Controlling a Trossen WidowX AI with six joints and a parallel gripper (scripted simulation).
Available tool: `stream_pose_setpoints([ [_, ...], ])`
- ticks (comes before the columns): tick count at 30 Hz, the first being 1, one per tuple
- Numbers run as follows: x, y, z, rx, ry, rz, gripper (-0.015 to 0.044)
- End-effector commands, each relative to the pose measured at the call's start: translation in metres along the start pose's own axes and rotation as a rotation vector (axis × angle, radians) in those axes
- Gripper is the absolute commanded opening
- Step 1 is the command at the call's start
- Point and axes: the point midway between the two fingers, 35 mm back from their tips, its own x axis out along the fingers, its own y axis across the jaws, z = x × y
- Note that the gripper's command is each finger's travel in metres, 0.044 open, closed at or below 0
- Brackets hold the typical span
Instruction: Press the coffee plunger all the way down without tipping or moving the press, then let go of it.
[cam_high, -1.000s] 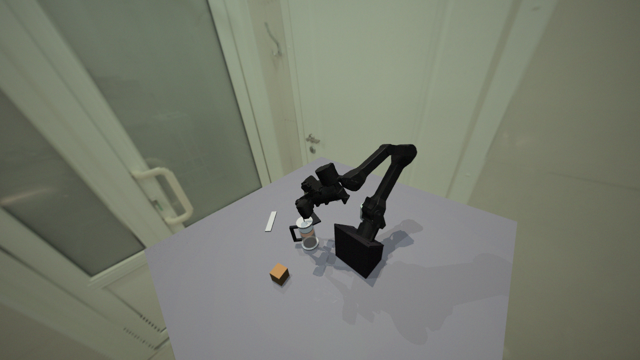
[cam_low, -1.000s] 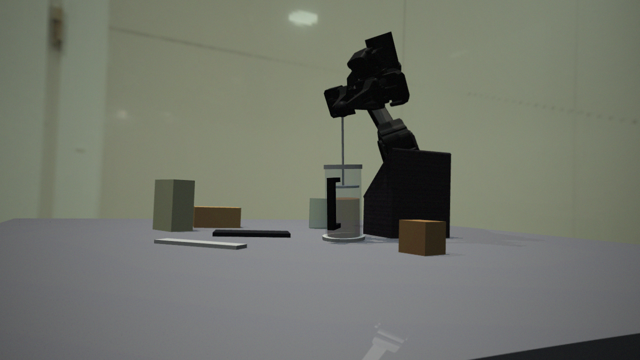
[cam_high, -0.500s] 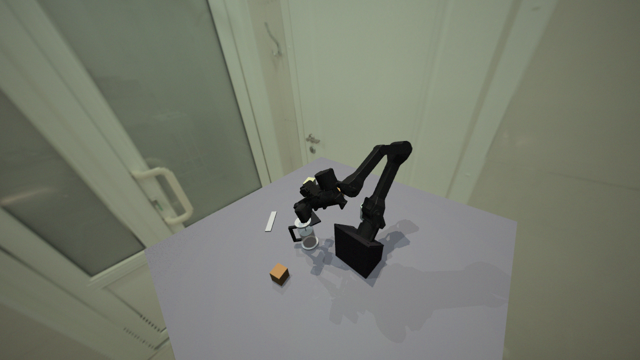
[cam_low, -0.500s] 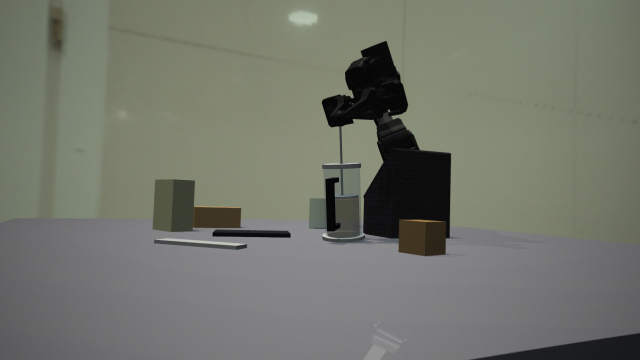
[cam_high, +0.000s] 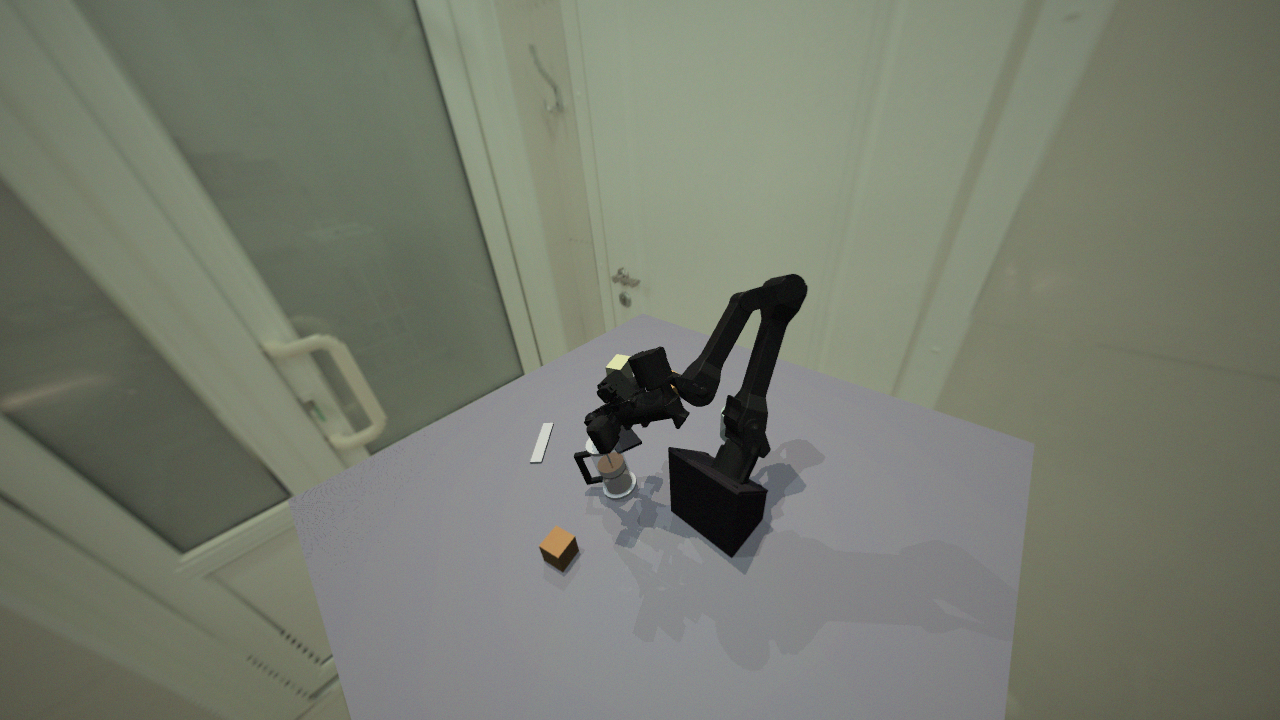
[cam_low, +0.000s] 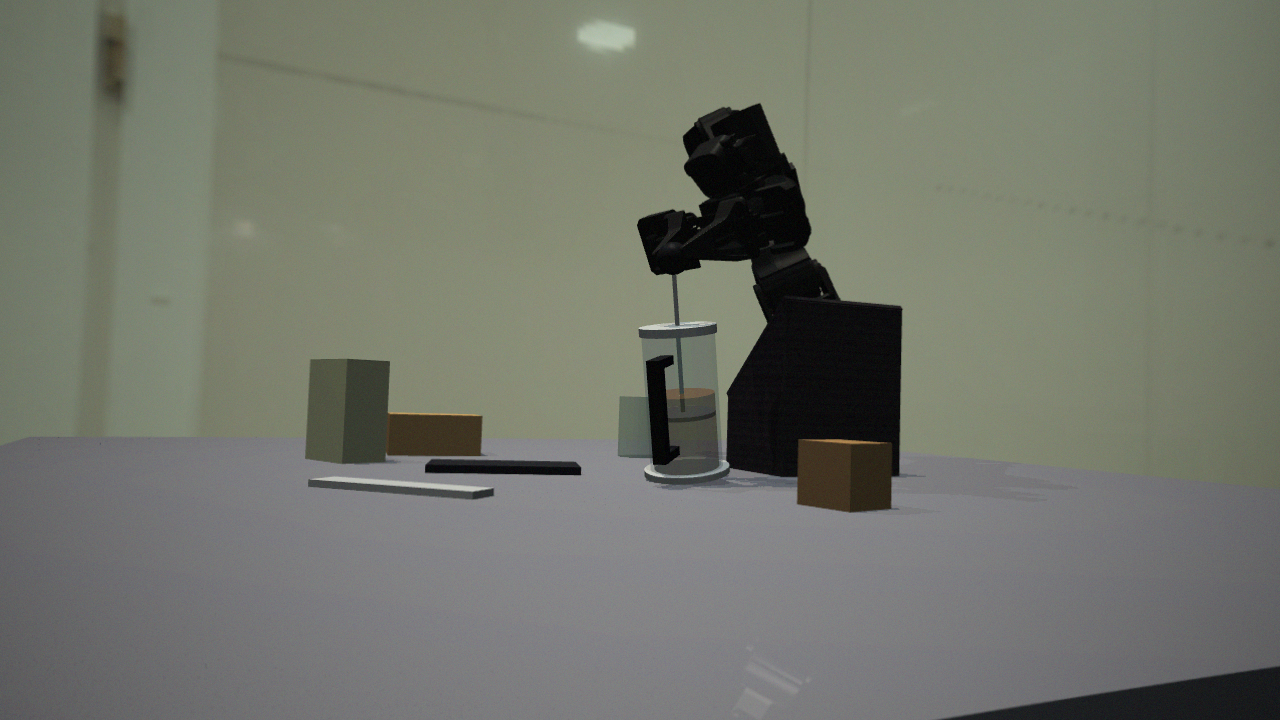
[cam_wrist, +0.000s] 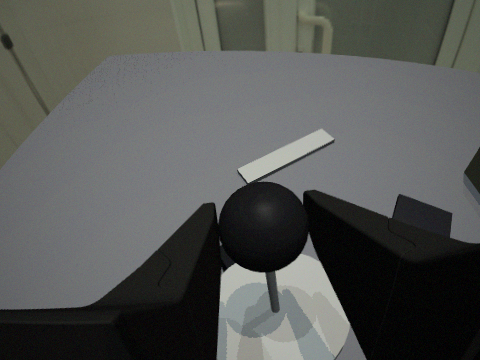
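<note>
The end effector (cam_wrist: 263, 234) pinches the plunger knob (cam_wrist: 263, 226) above the tilting press (cam_low: 682, 402); white strip (cam_wrist: 286, 155) at twelve o'clock.

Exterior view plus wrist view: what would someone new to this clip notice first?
The black gripper is shut on the plunger's round black knob, right above the glass coffee press leaning mid-table. A short length of rod shows above the lid, and the filter disc sits partway down in the brown coffee. An orange-brown cube lies in front of the arm's black base.
</note>
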Motion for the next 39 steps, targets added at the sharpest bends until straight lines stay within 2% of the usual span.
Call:
stream_pose_setpoints([
  [1,0.006,-0.002,-0.032,-0.052,0.076,-0.001,0.0124],
  [39,0.022,0.002,-0.025,-0.051,0.074,-0.005,0.0124],
])
